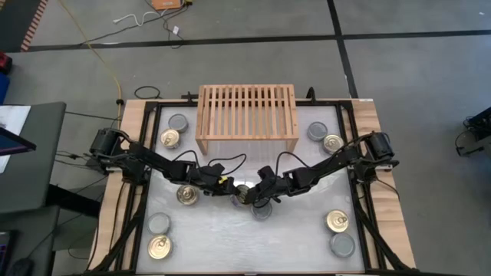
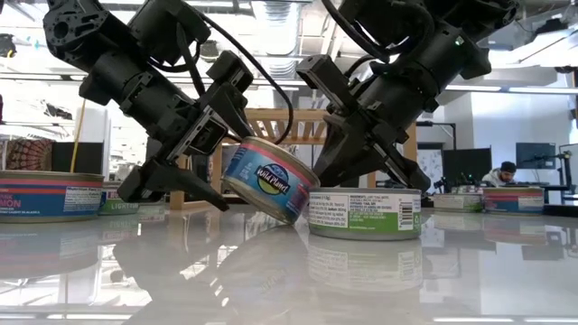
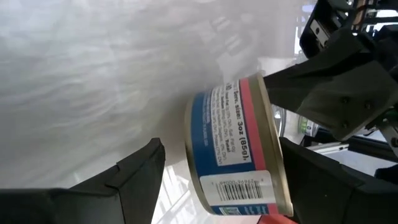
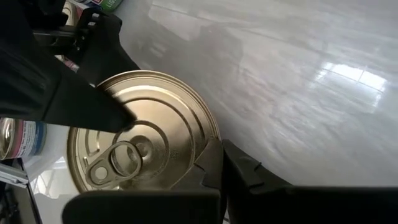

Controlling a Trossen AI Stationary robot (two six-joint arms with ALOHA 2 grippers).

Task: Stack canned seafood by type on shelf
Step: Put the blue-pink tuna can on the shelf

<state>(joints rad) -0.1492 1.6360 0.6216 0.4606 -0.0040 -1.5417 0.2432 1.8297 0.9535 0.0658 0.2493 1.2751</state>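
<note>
At table centre, well short of the shelf [image 1: 247,112], my left gripper [image 2: 194,171] straddled a tilted gold-topped can [image 2: 268,179] — fingers spread, grip uncertain — my right gripper [image 1: 261,192], clenched, pressed its edge.

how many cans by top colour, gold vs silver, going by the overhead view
gold-top cans: 6
silver-top cans: 5
total: 11
</note>
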